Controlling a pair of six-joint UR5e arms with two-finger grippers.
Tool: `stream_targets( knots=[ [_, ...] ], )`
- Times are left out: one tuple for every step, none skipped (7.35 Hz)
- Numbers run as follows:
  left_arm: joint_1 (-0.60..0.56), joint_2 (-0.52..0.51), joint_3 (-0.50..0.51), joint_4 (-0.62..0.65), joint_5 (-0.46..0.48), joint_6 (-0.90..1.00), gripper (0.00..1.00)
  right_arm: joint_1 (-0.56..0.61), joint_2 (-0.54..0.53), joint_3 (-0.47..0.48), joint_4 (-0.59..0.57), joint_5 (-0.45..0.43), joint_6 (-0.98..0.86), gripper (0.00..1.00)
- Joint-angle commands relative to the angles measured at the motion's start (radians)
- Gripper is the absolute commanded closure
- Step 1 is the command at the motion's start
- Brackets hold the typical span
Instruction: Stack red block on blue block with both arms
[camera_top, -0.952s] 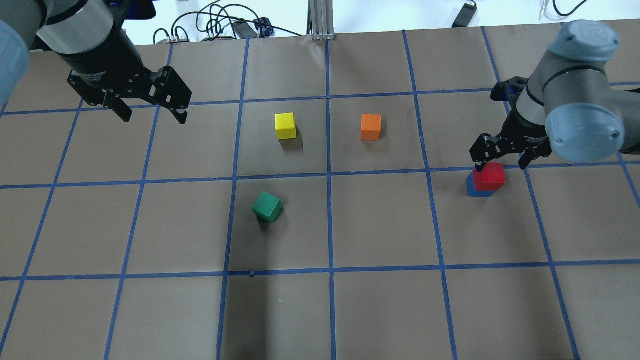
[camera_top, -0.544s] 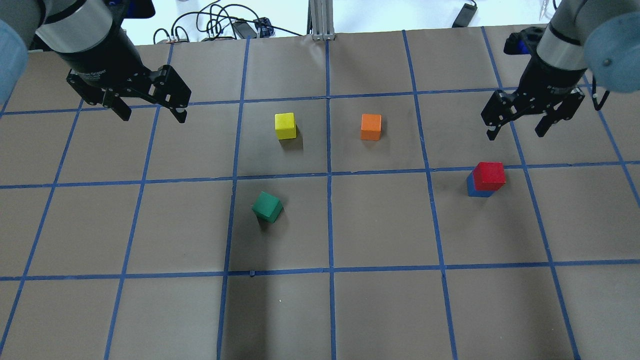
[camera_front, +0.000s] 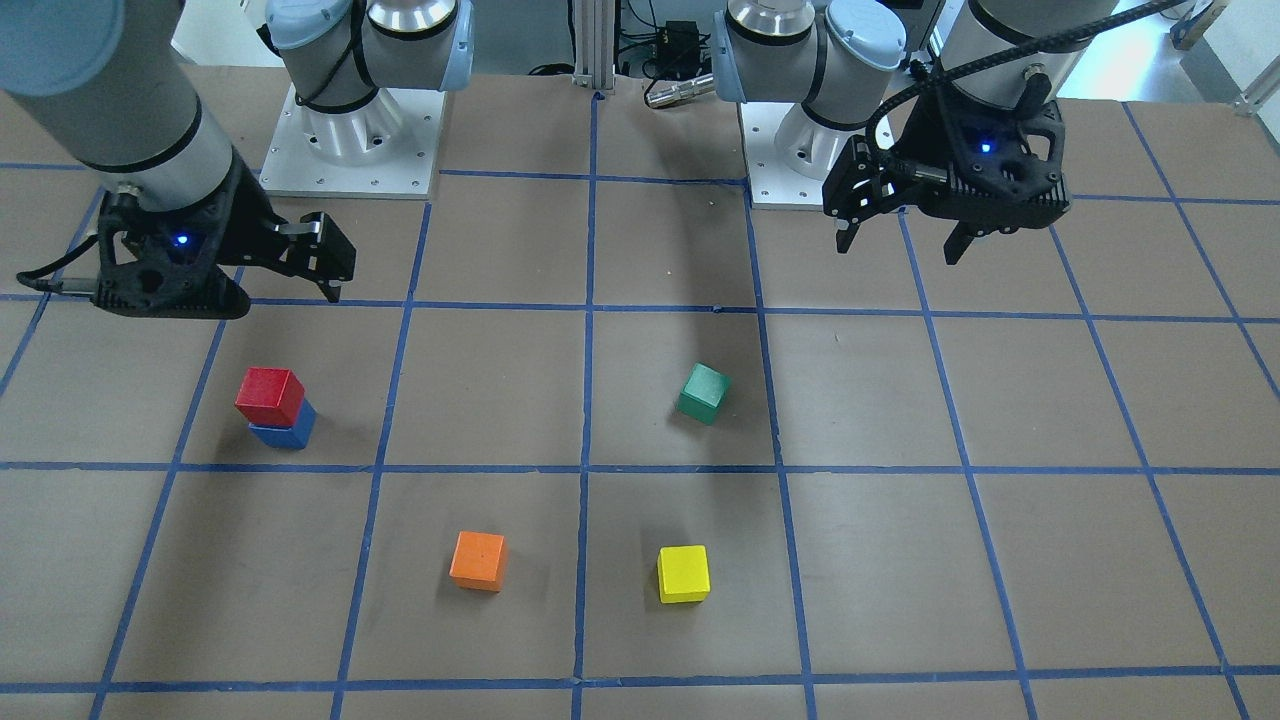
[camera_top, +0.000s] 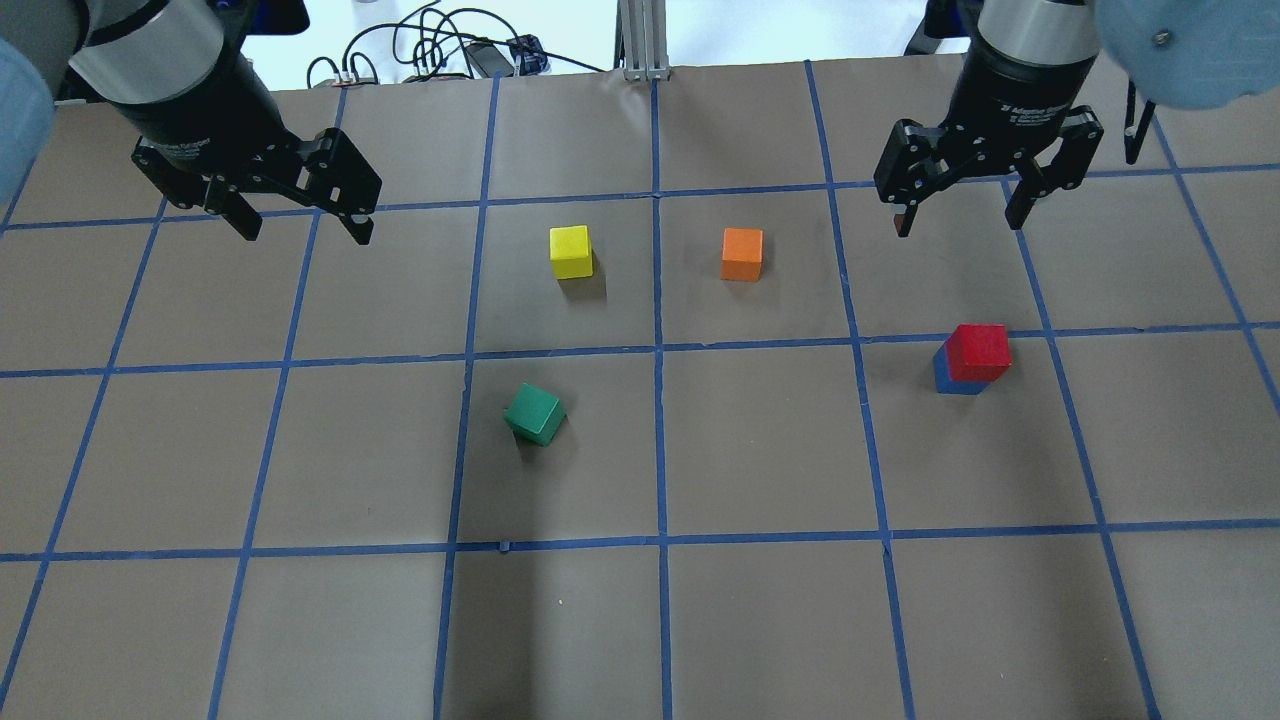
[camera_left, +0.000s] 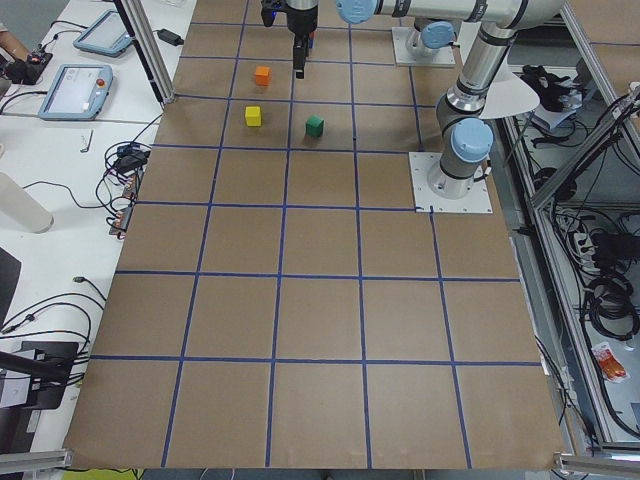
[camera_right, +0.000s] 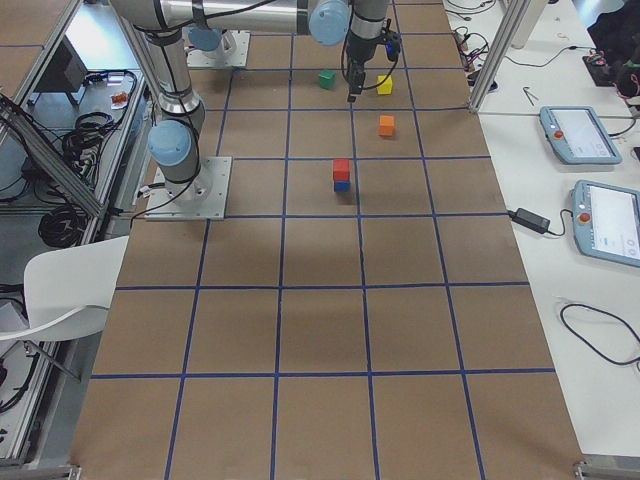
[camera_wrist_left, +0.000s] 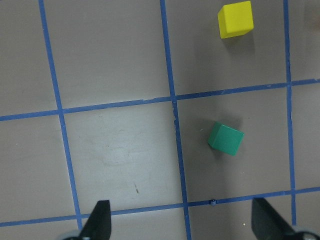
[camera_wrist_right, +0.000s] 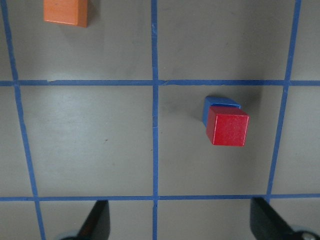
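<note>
The red block (camera_top: 978, 351) sits on top of the blue block (camera_top: 945, 378) in the right half of the table, slightly offset. The stack also shows in the front-facing view (camera_front: 269, 395) and in the right wrist view (camera_wrist_right: 228, 126). My right gripper (camera_top: 958, 222) is open and empty. It hangs high, beyond the stack, and touches nothing. My left gripper (camera_top: 306, 236) is open and empty over the far left of the table, well away from all blocks.
A yellow cube (camera_top: 570, 251) and an orange cube (camera_top: 741, 254) stand at the far middle. A green cube (camera_top: 534, 413) sits turned, nearer the robot. Cables (camera_top: 430, 50) and a metal post (camera_top: 645, 40) lie past the far edge.
My right gripper, open around the red block a second ago, has lifted and drawn back toward the far edge. The red block stays on the blue one. The left arm has not moved.
</note>
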Motion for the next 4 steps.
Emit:
stream_targets(
  knots=[
    [0.0, 0.001, -0.001, 0.0, 0.0, 0.002, 0.0, 0.04, -0.01, 0.0, 0.002, 0.005, 0.036, 0.0],
    [0.0, -0.001, 0.002, 0.0, 0.0, 0.0, 0.0, 0.04, -0.028, 0.006, 0.002, 0.007, 0.03, 0.0],
    [0.0, 0.001, 0.001, 0.0, 0.0, 0.002, 0.0, 0.04, -0.035, 0.014, 0.003, 0.008, 0.025, 0.0],
    [0.0, -0.001, 0.002, 0.0, 0.0, 0.0, 0.0, 0.036, -0.044, 0.015, 0.005, 0.007, 0.023, 0.0]
  ],
)
